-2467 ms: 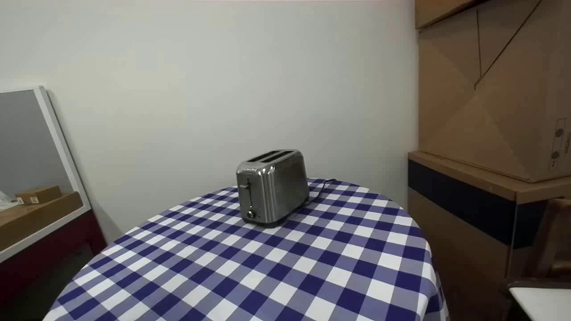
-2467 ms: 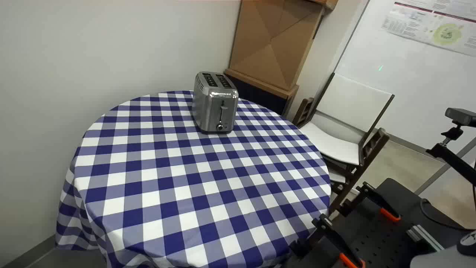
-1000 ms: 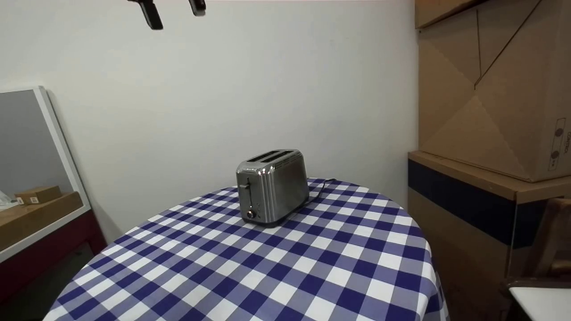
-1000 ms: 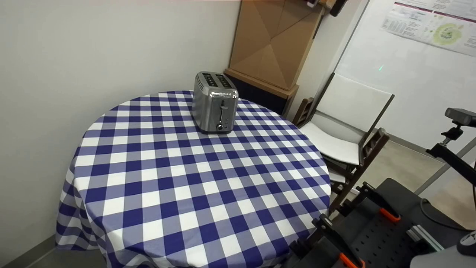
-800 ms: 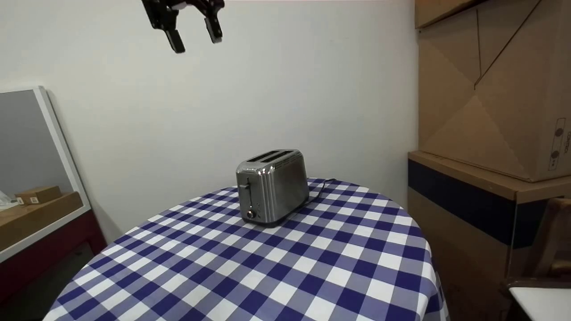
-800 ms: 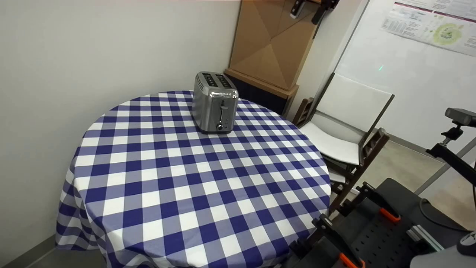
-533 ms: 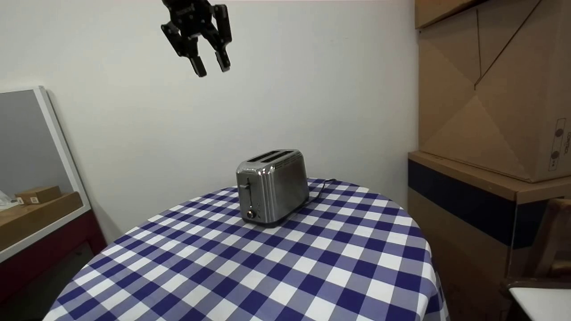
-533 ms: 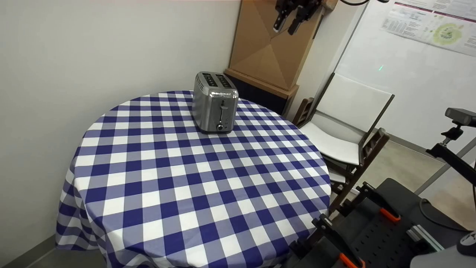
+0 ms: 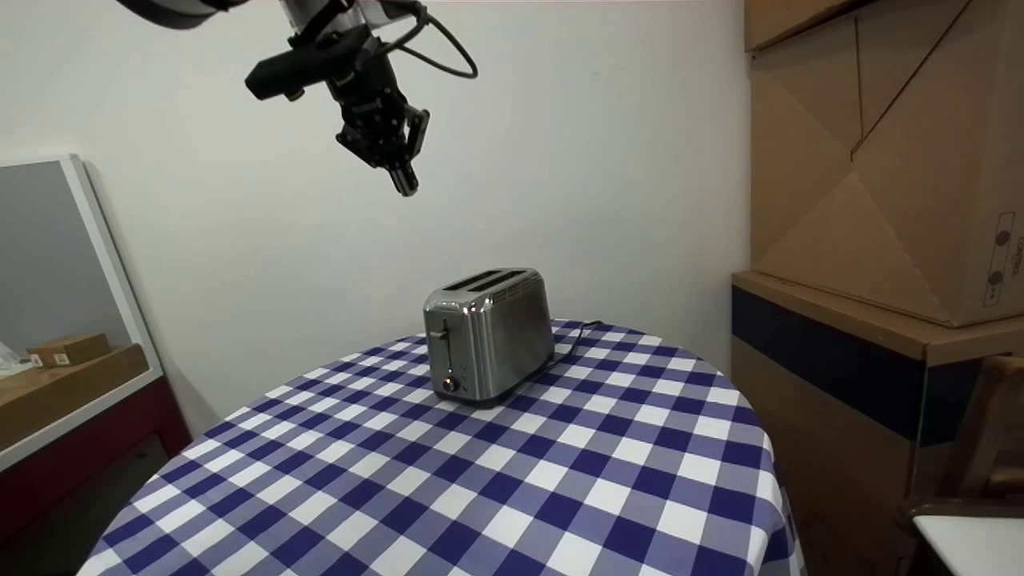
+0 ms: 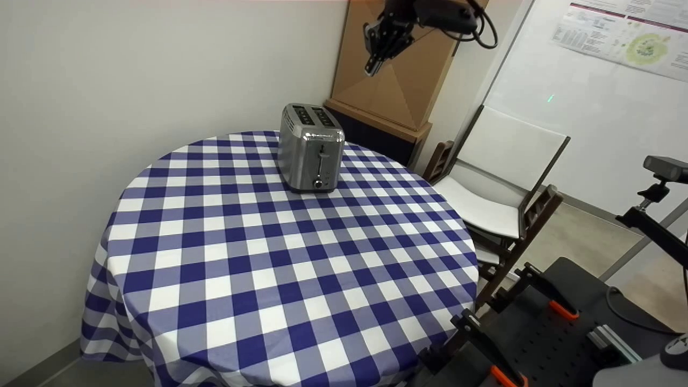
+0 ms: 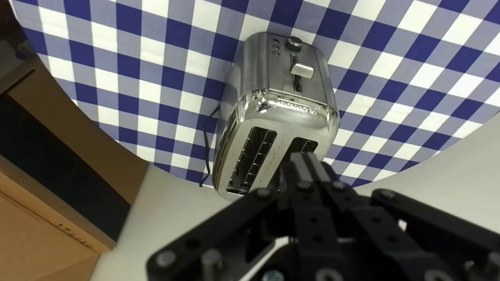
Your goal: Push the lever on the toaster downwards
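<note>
On one checked tablecloth (image 9: 512, 496), one toaster (image 11: 278, 114) stands upright; one gripper (image 9: 406, 192) hangs higher, apart from it, two fingers (image 11: 301, 168) together.
Two slots (image 11: 252, 160), one lever (image 11: 302, 70) high in its track (image 11: 297, 84), one knob (image 11: 293, 43), three buttons (image 11: 276, 47); one line of lettering (image 11: 297, 106), too blurred to read.

No text legible from here. Wrist view: lettering (image 11: 297, 106) on toaster (image 11: 275, 116), six o'clock of lever (image 11: 302, 70), blurred. Poster (image 10: 629, 38), two o'clock in an exterior view: print too small. Carton (image 9: 868, 184), three o'clock in an exterior view: marking (image 9: 998, 258) unclear.
</note>
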`<control>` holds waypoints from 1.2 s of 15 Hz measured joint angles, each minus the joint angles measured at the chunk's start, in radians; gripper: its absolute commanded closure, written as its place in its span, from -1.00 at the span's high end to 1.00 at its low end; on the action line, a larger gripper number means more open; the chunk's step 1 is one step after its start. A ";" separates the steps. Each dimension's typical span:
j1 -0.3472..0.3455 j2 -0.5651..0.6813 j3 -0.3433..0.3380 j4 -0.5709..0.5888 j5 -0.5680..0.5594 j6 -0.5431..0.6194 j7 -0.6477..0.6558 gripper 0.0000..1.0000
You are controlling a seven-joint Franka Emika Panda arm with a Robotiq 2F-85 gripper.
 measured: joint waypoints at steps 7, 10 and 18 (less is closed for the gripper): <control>0.011 0.172 0.014 0.066 0.000 0.087 0.000 -1.00; 0.012 0.238 0.014 0.101 -0.001 0.092 0.000 -1.00; 0.014 0.434 0.012 0.229 -0.004 0.122 -0.001 -1.00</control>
